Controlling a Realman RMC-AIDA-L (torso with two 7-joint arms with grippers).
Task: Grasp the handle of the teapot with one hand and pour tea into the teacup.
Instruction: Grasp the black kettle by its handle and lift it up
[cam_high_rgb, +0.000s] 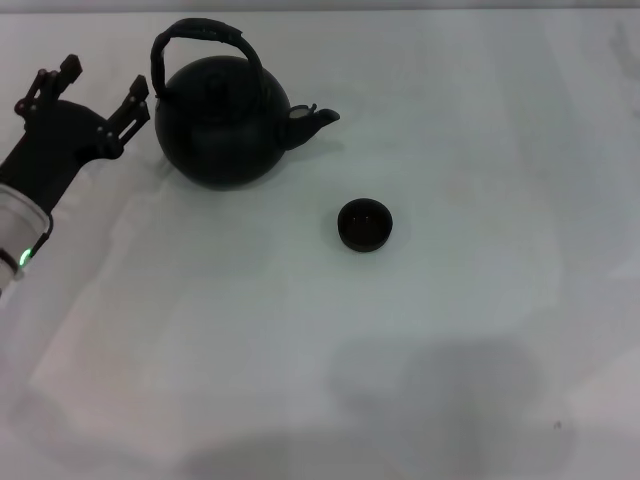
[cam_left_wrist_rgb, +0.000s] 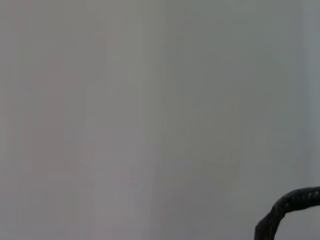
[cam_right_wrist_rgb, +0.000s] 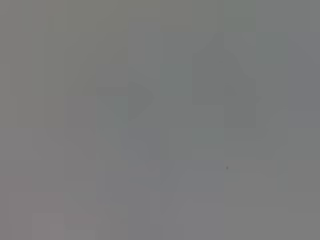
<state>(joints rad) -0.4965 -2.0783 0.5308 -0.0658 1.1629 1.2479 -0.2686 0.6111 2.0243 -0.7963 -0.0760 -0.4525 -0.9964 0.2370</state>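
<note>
Teapot (cam_high_rgb: 222, 122) is being approached.
Left gripper (cam_high_rgb: 98, 88), jaws spread, is held left of it; the handle (cam_high_rgb: 200, 36) must be reached before cup (cam_high_rgb: 364, 224).

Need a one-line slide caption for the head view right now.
Open left gripper hovers left of the black teapot, short of its arched handle; the teacup waits off the spout's side.
</note>
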